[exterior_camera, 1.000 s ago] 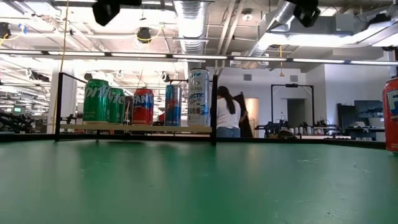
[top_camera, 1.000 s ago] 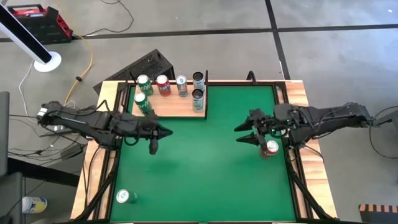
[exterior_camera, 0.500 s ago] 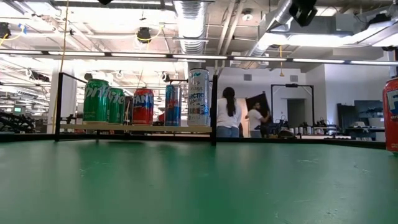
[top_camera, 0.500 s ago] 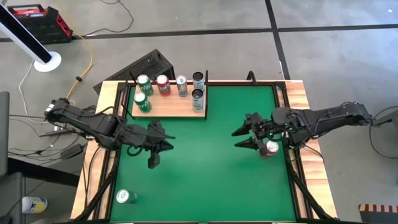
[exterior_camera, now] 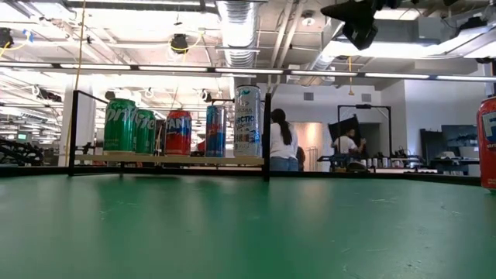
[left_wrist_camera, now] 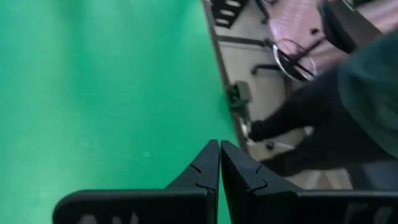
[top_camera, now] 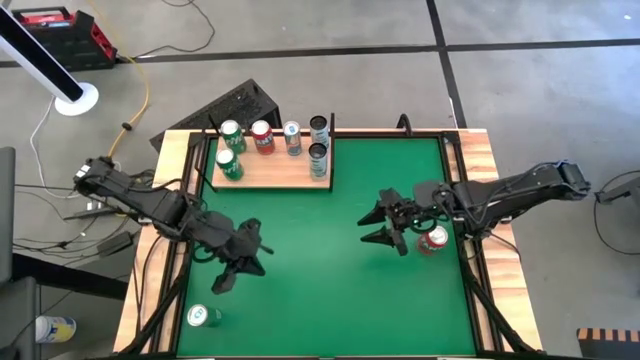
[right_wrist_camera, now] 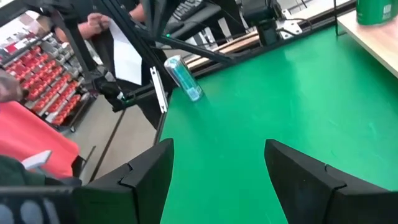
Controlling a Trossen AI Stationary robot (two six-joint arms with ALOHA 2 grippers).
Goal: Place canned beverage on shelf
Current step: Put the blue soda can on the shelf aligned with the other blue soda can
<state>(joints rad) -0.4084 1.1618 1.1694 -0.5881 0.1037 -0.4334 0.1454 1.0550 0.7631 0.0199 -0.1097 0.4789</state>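
Observation:
A red can (top_camera: 433,240) stands upright on the green mat by its right edge; it also shows at the right edge of the low view (exterior_camera: 488,143). A green can (top_camera: 203,316) stands upright near the mat's near left corner and shows in the right wrist view (right_wrist_camera: 185,78). The wooden shelf (top_camera: 275,172) at the far left carries several upright cans (exterior_camera: 177,132). My left gripper (top_camera: 220,286) is shut and empty (left_wrist_camera: 220,155), above the mat just beyond the green can. My right gripper (top_camera: 366,229) is open and empty (right_wrist_camera: 217,155), left of the red can.
Light wooden border strips (top_camera: 482,160) and dark frame rods run along the mat's sides. The middle of the mat (top_camera: 320,270) is bare. People (exterior_camera: 281,139) stand in the room beyond the table.
My left gripper has gone from beside the shelf toward the table's near edge and a little left, toward the standing green can, turning to point that way. My right gripper has gone toward the table's left, away from the red can, which stays in place.

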